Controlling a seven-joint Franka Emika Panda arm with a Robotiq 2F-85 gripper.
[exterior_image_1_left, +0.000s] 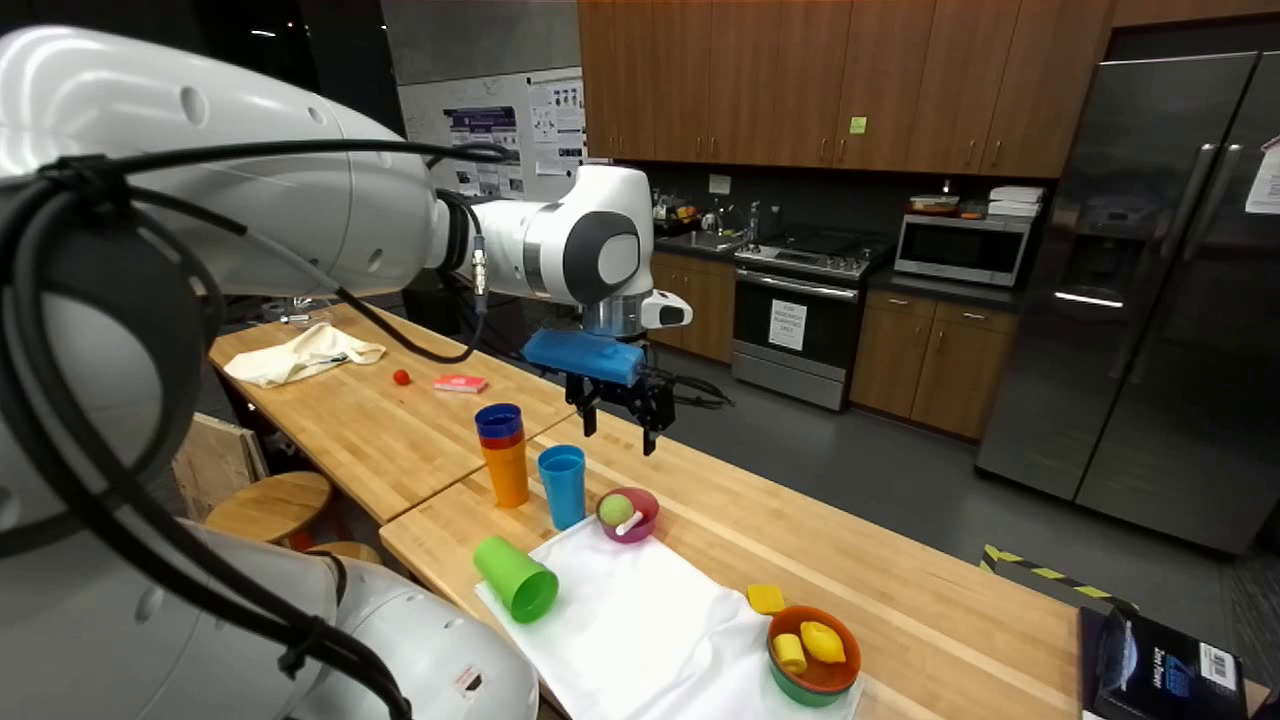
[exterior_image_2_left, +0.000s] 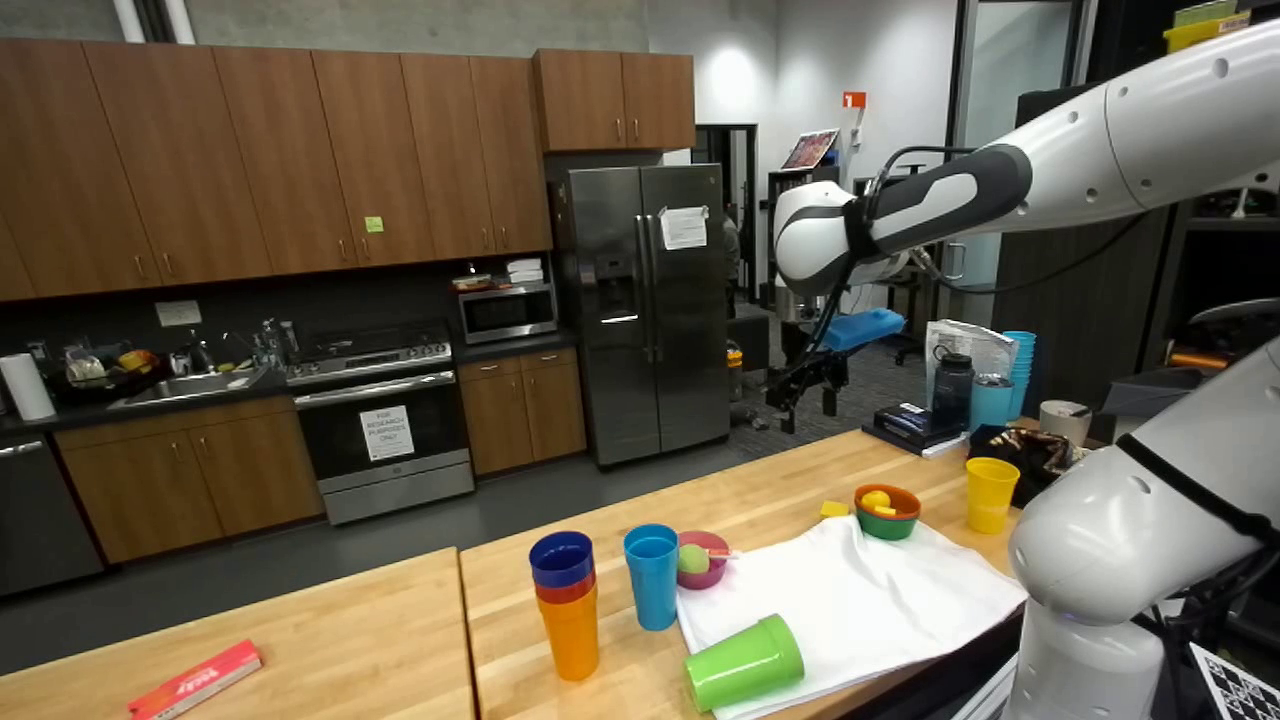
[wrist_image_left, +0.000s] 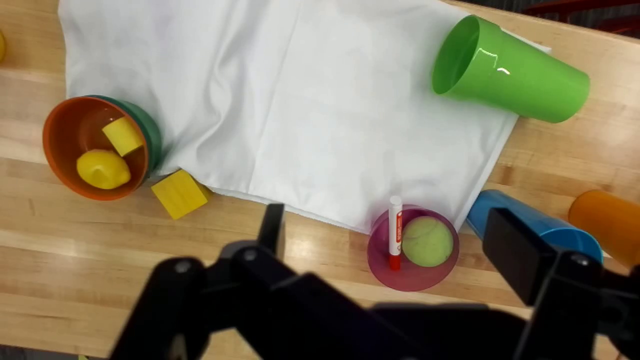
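"Two fingers (wrist_image_left: 520, 255) show low in the wrist view; how does the gripper (exterior_image_1_left: 619, 438) stand?"

"Spread wide. It hangs well above the wooden tabletop (exterior_image_1_left: 850, 560), its tips apart from the things below, and in the wrist view the magenta bowl (wrist_image_left: 400, 281) shows in the gap between them."

"Where exactly is that bowl?"

"In an exterior view, at the far left corner of the white cloth (exterior_image_2_left: 860, 600), just behind and to the right of an upright blue cup (exterior_image_2_left: 652, 580). A tennis ball (wrist_image_left: 427, 241) sits inside it, and a white marker (wrist_image_left: 395, 230) with a red end leans beside the ball, reaching past the rim."

"What stands farther left?"

"A stack of nested cups (exterior_image_2_left: 568, 615), dark blue over red over orange, just left of the blue cup. Nearer the camera, a green cup (exterior_image_2_left: 745, 665) lies on its side, partly on the cloth. On the left table (exterior_image_2_left: 350, 630) is a red box (exterior_image_2_left: 197, 682)."

"And to the right?"

"An orange bowl (wrist_image_left: 82, 131) nested in a green bowl (wrist_image_left: 152, 137), by the cloth's far edge. The orange one holds a lemon (wrist_image_left: 103, 169) and a yellow cylindrical block (wrist_image_left: 123, 136); a yellow cube (wrist_image_left: 180, 194) rests just beside the pair, on their left in that exterior view. Farther right, a yellow cup (exterior_image_2_left: 990, 495) stands upright on the wood."
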